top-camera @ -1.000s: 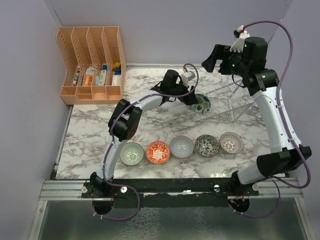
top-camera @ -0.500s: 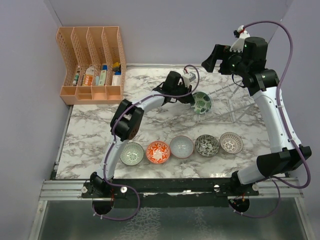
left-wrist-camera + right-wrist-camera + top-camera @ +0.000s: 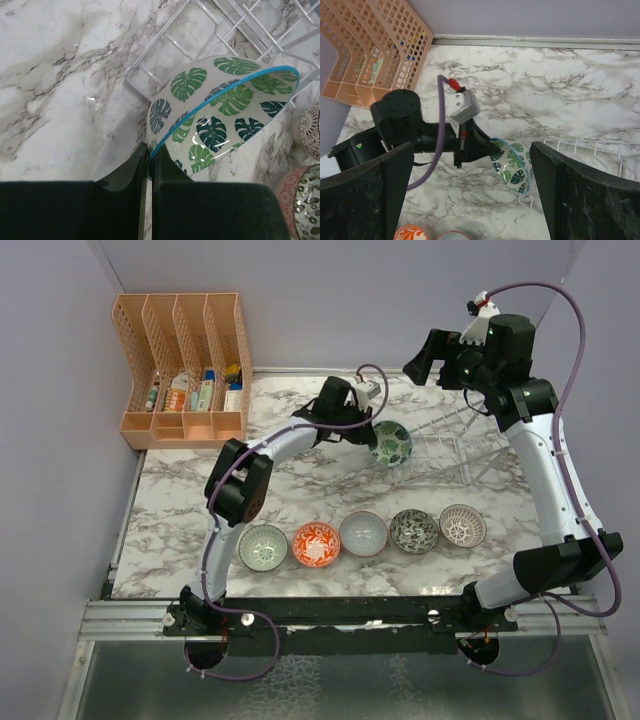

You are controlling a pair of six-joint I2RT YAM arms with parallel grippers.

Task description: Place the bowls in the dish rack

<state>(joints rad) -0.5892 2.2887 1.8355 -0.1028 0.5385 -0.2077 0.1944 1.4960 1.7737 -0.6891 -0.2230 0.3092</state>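
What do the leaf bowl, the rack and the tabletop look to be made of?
Leaf bowl: likely glazed ceramic, given the glossy highlights on its printed inside and its blue rim.
Rack: thin pale rods, either coated wire or clear plastic; I cannot tell which.
Tabletop: marble-look, grey veins on white with a slight sheen; whether it is real stone or laminate is unclear.

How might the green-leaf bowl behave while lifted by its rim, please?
Glazed and rigid-looking, the green-leaf bowl may slip or pivot, since the left gripper pinches only a short stretch of rim. Round and tilted on edge at the dish rack, it would probably roll or topple if released.
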